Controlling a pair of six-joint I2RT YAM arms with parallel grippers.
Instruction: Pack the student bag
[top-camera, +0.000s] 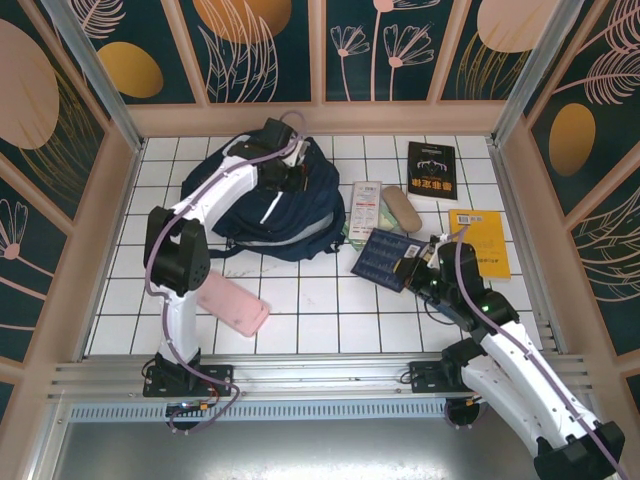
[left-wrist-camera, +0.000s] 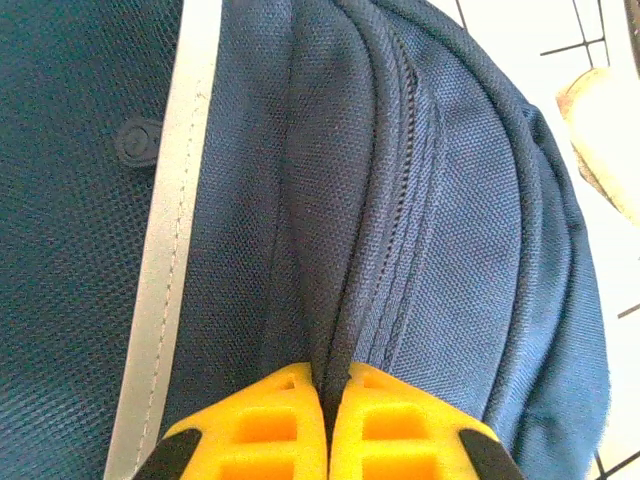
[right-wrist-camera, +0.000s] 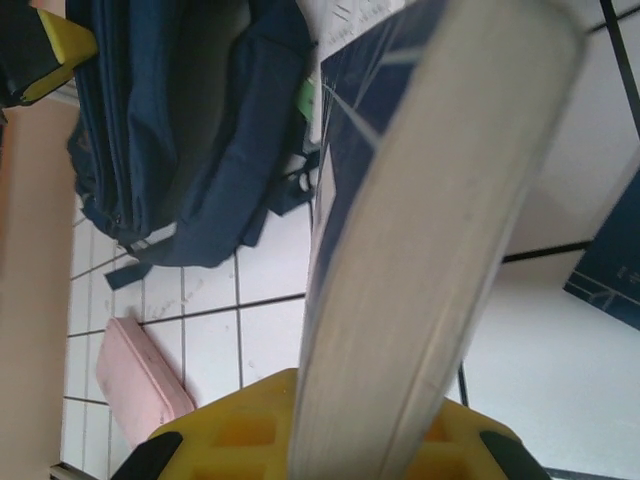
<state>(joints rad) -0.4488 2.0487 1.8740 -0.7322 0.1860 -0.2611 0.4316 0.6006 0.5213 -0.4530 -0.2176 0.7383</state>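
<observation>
The student bag (top-camera: 275, 212), a big navy backpack with a white stripe (left-wrist-camera: 168, 240), lies at the back left of the tiled table. My left gripper (top-camera: 288, 172) is over the bag's top. In the left wrist view it (left-wrist-camera: 328, 378) is shut, pinching a fold of navy fabric beside the closed zipper (left-wrist-camera: 400, 190). My right gripper (top-camera: 417, 268) is shut on one end of a blue book (top-camera: 384, 257), held roughly flat just right of the bag. The right wrist view has the book's page block (right-wrist-camera: 440, 220) rising between the yellow fingers (right-wrist-camera: 235, 430), with the bag (right-wrist-camera: 170, 130) beyond.
A pink pouch (top-camera: 233, 304) lies near the left arm's base. A white box (top-camera: 366, 207) and a beige case (top-camera: 400, 211) sit right of the bag. At the back right is a black book (top-camera: 432, 170), with a yellow book (top-camera: 481, 241) nearer. Walls enclose the table.
</observation>
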